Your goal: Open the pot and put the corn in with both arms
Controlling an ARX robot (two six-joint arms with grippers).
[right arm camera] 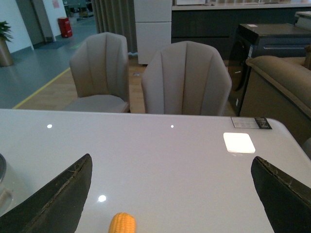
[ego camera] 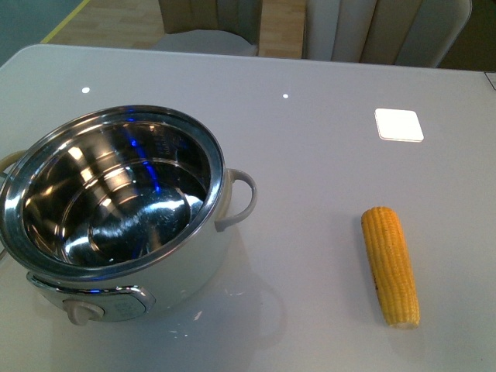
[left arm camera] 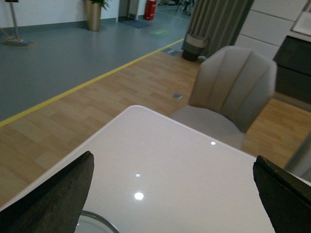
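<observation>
Table surface [ego camera: 310,178] separates open pot [ego camera: 195,265] from corn [ego camera: 390,265].

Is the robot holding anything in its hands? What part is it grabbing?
Nothing is held. The left gripper and the right gripper are both open and empty. The corn lies on the table, apart from the pot.

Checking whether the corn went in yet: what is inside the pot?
The pot holds only bare shiny steel and reflections. The corn lies on the table, apart from it. The rim hides the near inner wall.
</observation>
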